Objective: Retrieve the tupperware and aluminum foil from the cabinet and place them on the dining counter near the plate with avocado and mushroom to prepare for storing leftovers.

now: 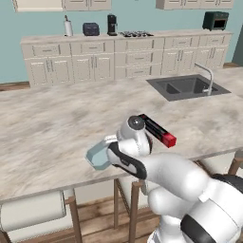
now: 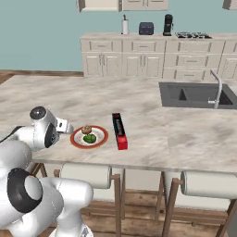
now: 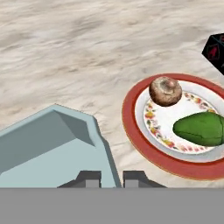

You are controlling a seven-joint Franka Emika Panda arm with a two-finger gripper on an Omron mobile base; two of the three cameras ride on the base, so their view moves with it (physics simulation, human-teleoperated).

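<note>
My gripper (image 3: pixel 110 178) is clenched on the near rim of the tupperware (image 3: pixel 52 148), fingertips (image 3: pixel 89 179) close together at its edge. The tub sits low over the dining counter (image 1: pixel 42 128), near its front edge; whether it's touching the surface, can't tell. Just right of it: the plate (image 3: pixel 131 135), mushroom (image 3: pixel 165 91) at the back, avocado (image 3: pixel 200 128) in front. Right of the plate, near but apart, the foil box (image 2: pixel 119 131) lies flat on the marble. Sink (image 2: pixel 196 95) further right, set into the same top. Stools (image 2: pixel 85 176) tucked under the front edge. Back wall: cream drawer units (image 1: pixel 118 59) with a stove (image 1: pixel 136 33) on top.
</note>
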